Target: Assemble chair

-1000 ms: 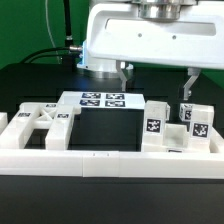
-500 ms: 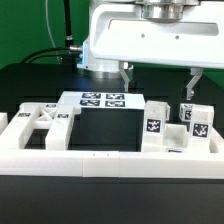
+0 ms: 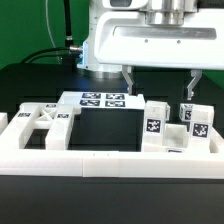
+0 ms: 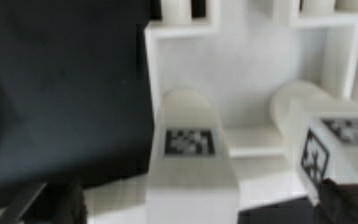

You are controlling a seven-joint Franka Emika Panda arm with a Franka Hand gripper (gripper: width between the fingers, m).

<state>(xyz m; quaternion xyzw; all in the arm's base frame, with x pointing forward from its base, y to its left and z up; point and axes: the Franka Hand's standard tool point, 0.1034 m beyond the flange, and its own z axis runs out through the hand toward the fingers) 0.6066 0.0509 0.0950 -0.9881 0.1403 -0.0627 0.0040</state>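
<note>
Exterior view: hand (image 3: 158, 84) open wide and empty, hovering above the upright chair blocks (image 3: 153, 122) at the exterior view's right. Cut-out panel (image 3: 40, 122) sits at its left. I'd centre one block between the fingers before descending. No container; a border wall (image 3: 100, 160) fronts the parts.
Wrist view: chair blocks (image 4: 190, 130) below, untouched.
</note>
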